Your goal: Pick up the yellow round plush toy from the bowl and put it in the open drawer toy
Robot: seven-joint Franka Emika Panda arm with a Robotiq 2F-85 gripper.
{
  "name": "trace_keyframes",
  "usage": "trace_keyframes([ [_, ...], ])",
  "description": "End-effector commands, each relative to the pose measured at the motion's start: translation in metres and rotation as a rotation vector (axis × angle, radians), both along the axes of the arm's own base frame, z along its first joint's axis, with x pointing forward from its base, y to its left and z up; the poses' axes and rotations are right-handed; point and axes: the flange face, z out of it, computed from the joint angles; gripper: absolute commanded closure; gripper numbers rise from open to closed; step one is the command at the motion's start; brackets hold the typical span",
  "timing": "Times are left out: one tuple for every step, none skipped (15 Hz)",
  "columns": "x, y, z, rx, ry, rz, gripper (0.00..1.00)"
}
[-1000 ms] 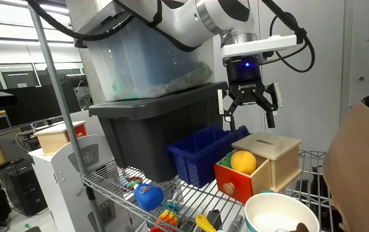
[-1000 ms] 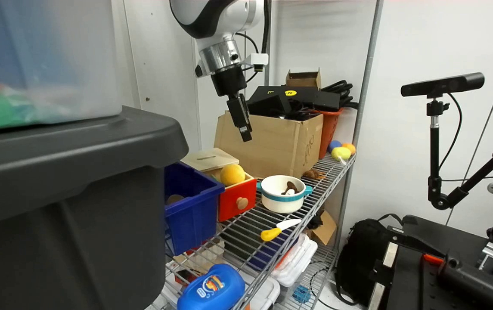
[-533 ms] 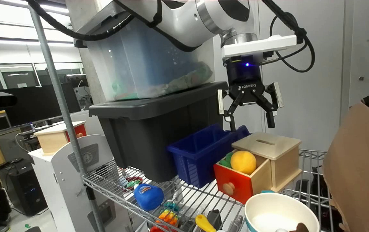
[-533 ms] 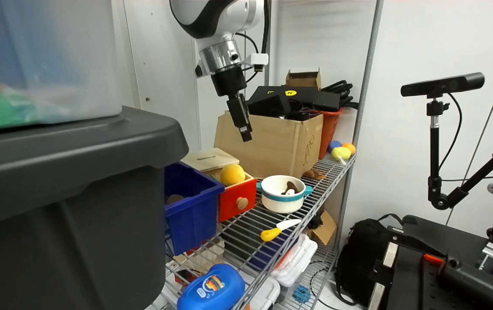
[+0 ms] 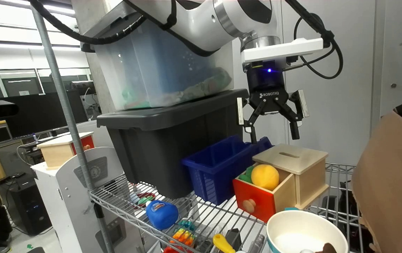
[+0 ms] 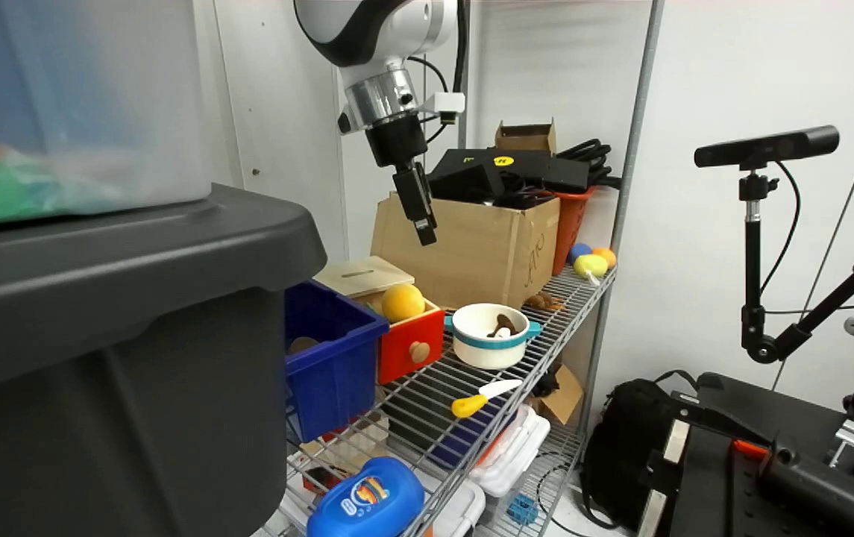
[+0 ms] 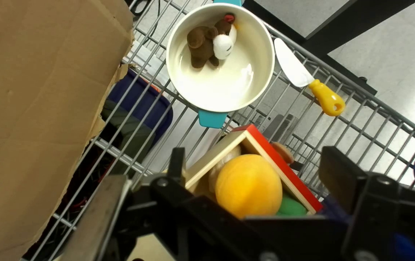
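The yellow round plush toy [image 5: 265, 176] [image 6: 403, 303] [image 7: 249, 185] rests in the red-fronted drawer of the wooden open drawer toy [image 5: 311, 182] [image 6: 418, 358] [image 7: 283, 166], beside something green [image 7: 290, 206]. To one side, the cream bowl [image 5: 302, 228] [image 6: 488, 354] [image 7: 221, 87] with teal handles holds a brown and white plush [image 7: 202, 47]. My gripper [image 5: 274, 135] [image 7: 257, 165] hangs above the wooden box, its fingers spread apart and nothing between them. In the wrist view the yellow toy appears between the fingers but lies lower, in the drawer.
A blue bin [image 5: 208, 175] [image 6: 337, 395] stands beside the drawer, with a dark grey tub [image 5: 165, 151] beyond. A cardboard box [image 6: 464, 253] [image 7: 40, 90] is near the bowl. A yellow-handled knife [image 6: 471, 405] [image 7: 325, 96] and a blue bottle [image 5: 162, 214] lie on the wire shelf.
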Motion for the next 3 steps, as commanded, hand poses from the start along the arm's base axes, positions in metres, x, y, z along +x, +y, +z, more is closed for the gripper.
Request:
trace_keyframes([
  [0.0000, 0.0000, 0.0000, 0.000, 0.000, 0.000, 0.06],
  [0.0000, 0.0000, 0.0000, 0.000, 0.000, 0.000, 0.06],
  [0.0000, 0.0000, 0.0000, 0.000, 0.000, 0.000, 0.06],
])
